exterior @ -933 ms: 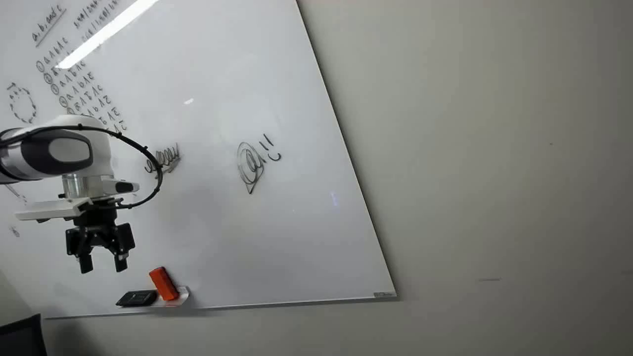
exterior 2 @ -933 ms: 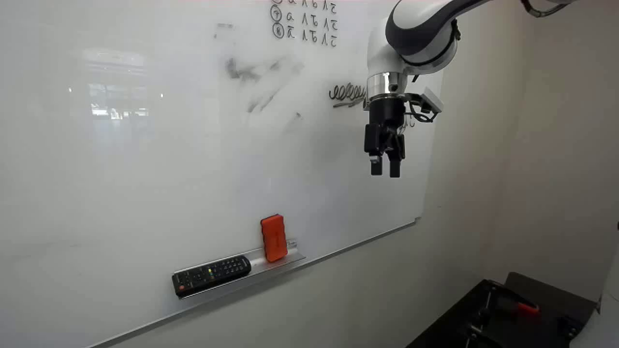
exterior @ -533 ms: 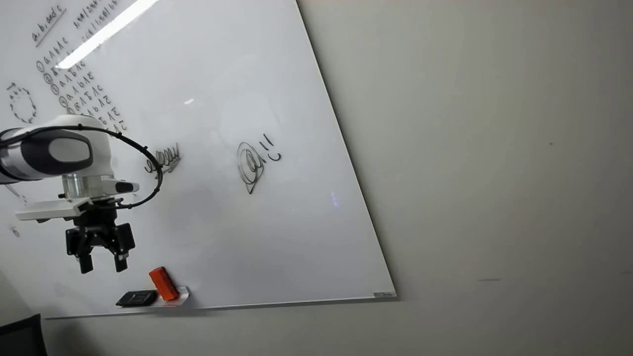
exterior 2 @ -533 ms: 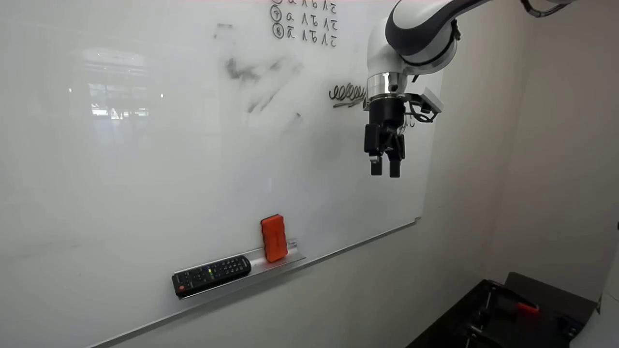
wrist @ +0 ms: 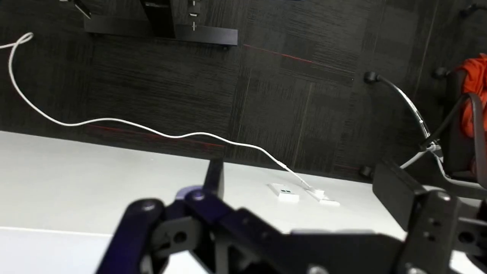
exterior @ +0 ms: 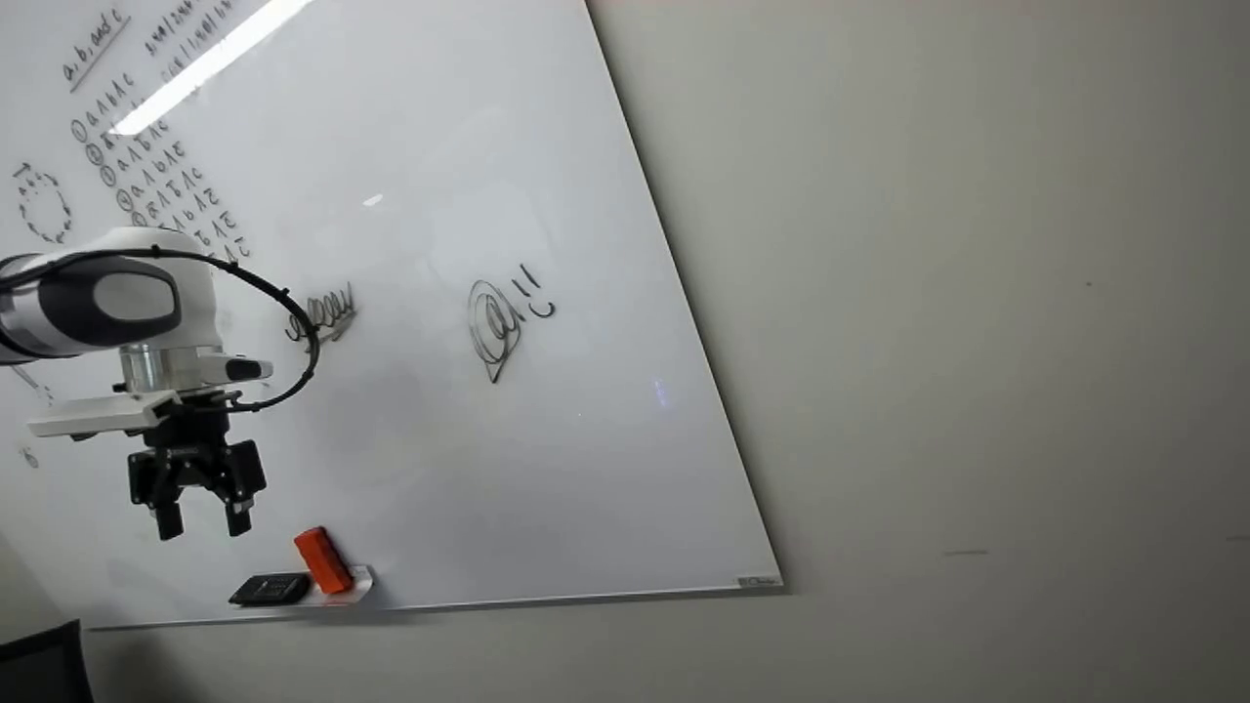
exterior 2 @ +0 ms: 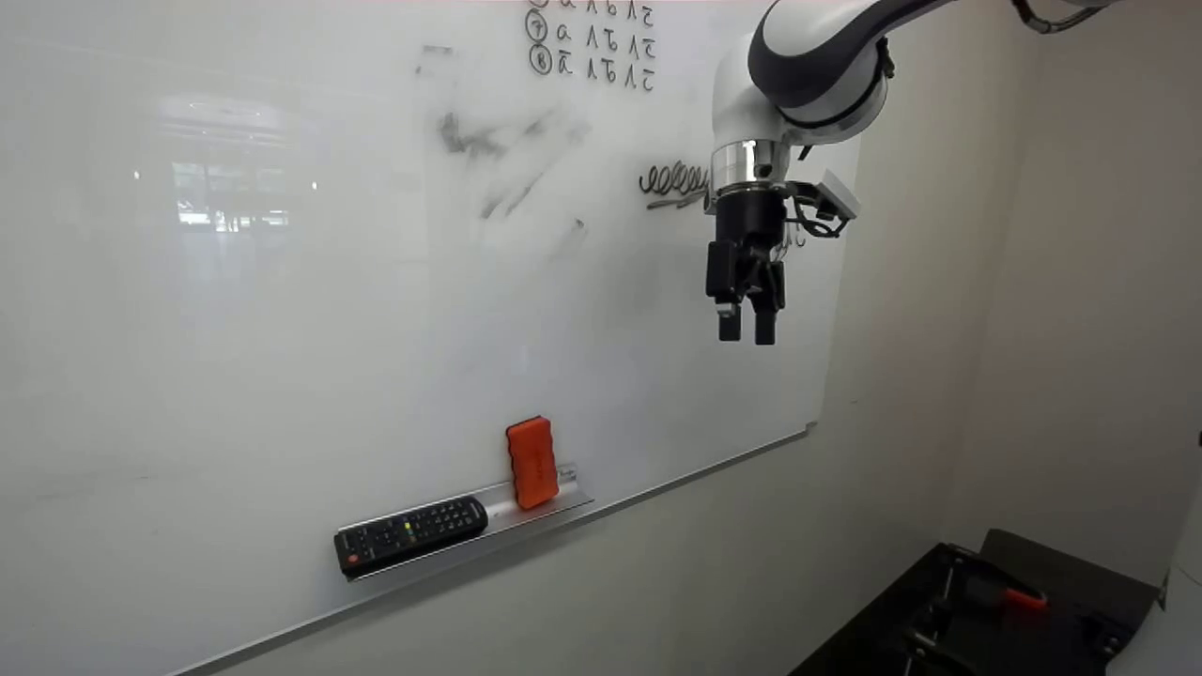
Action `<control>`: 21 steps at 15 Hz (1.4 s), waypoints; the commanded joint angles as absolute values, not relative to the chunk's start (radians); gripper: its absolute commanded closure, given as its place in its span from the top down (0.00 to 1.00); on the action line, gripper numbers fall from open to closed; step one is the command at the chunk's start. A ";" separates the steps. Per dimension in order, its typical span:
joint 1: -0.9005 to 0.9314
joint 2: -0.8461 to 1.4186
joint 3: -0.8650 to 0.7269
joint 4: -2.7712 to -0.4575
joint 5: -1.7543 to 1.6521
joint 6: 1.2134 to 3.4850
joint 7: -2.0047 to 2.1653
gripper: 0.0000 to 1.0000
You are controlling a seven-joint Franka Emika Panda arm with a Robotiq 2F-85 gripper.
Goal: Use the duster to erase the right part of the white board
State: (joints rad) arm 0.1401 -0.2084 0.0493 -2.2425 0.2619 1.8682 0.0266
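My pincer (exterior 2: pixel 747 328) hangs wide, holding nothing. Duster (exterior 2: pixel 532 463) stands on tray (exterior 2: pixel 571 490), lower centre in an exterior view. Likely light, softish; texture unclear. I'd pinch its 2 long edges.

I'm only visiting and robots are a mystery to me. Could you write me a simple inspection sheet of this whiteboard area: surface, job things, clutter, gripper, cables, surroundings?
Surface: white board carries black handwriting, doodles and grey smudges.
Job's things: orange-red duster stands on end on the small ledge; the white board's right part has doodles on it.
Clutter: black remote control lies on the same ledge, apart from the duster.
Gripper: the gripper is open, nothing between its fingers.
Cables: black cable loops off the arm; white cable trails over the dark floor.
Surroundings: plain wall beside the white board; orange fabric at the wrist view's edge.
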 commanded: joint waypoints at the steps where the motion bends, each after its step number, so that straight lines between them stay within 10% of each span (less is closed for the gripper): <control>1: 0.154 -0.264 0.123 -2.285 0.216 1.961 0.071 1.00; 21: 0.237 -0.033 0.413 -2.100 -0.354 1.995 0.610 1.00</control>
